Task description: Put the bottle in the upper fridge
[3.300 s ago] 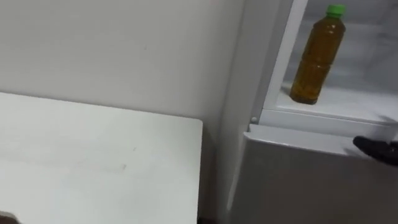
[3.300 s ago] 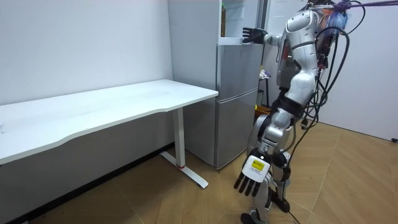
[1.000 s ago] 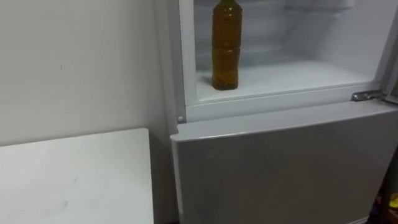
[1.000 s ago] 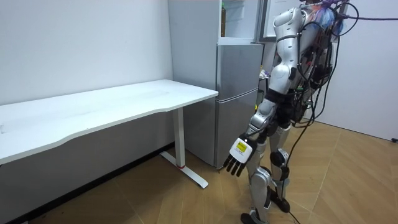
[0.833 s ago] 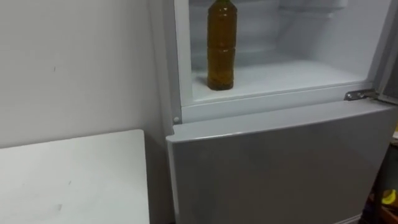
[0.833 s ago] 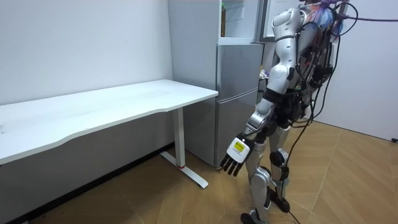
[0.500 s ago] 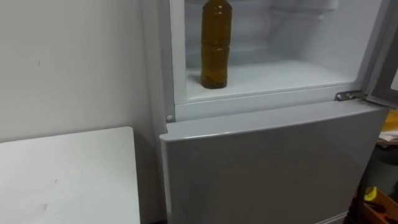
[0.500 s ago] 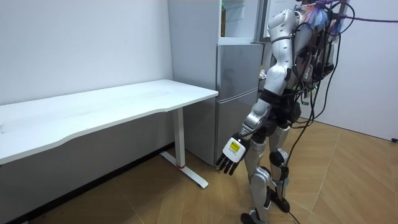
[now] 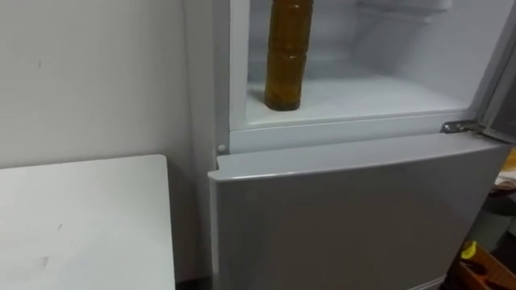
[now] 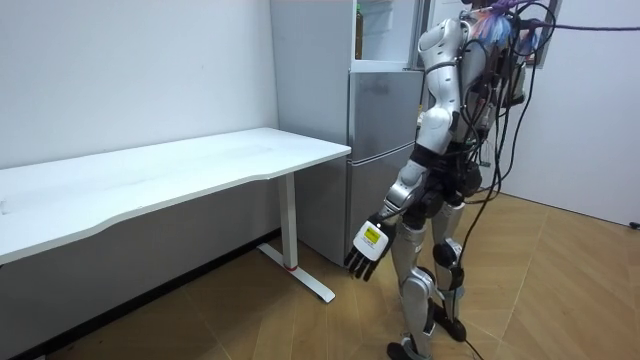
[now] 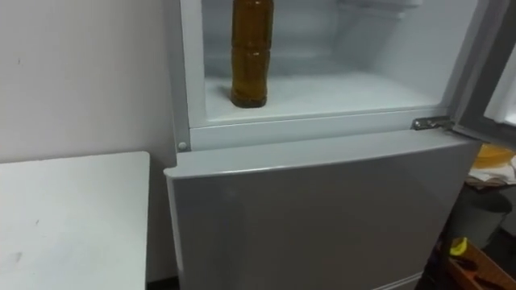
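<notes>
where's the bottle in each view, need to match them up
Left eye view: bottle at top centre, standing on the left of the shelf.
Right eye view: bottle at top, left of centre, same shelf.
Room view: too small to make out inside the open upper compartment.
Shared landmark: the grey lower fridge door.

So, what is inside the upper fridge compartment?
One amber bottle stands upright on the white shelf, near the left wall. Its cap and the space above are cut off at the top.
</notes>
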